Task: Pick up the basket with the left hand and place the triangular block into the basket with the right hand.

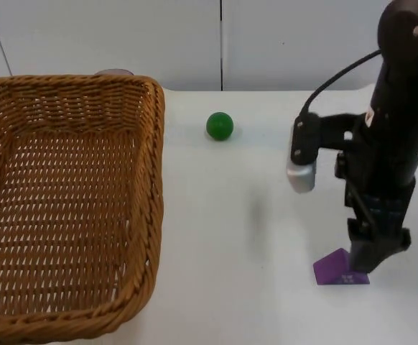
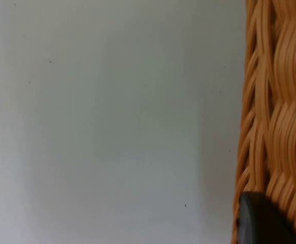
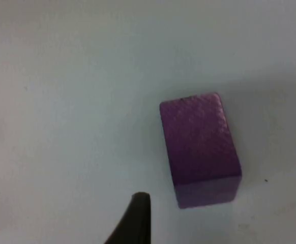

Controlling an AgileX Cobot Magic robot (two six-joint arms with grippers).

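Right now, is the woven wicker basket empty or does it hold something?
Empty: the woven wicker basket shows bare weave inside; the purple triangular block lies on the table.

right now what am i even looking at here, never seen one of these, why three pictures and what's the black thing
It is a two-armed robot at a white table. One picture comes from a fixed camera looking down on the table; the other two come from cameras on each arm's wrist. The black thing is the right arm, its right gripper lowered right at a purple triangular block, which lies on the table, not lifted; the right wrist view shows that block from close up. A woven basket fills the left side, and the left wrist view shows its wall beside a black fingertip of the left gripper. A green ball sits farther back.
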